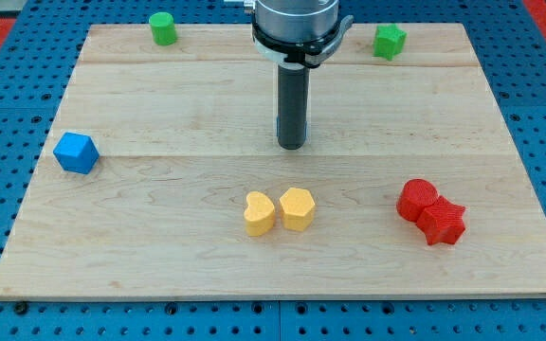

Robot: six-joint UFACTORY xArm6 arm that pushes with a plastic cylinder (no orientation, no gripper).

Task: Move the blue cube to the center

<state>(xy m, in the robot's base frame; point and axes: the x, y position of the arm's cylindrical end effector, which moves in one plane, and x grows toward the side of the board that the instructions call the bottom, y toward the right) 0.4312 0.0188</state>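
The blue cube (75, 152) sits near the board's left edge, about halfway up the view. My tip (292, 146) rests on the wooden board (159, 95) near its middle, far to the right of the blue cube and right up against a blue block mostly hidden behind the rod. The rod hangs straight down from the arm at the view's top centre.
A yellow heart (259, 213) and a yellow hexagon-like block (297, 208) sit side by side just below my tip. A red cylinder (415, 199) and red star (442, 223) touch at lower right. A green cylinder (163, 28) stands top left, a green star-like block (389, 41) top right.
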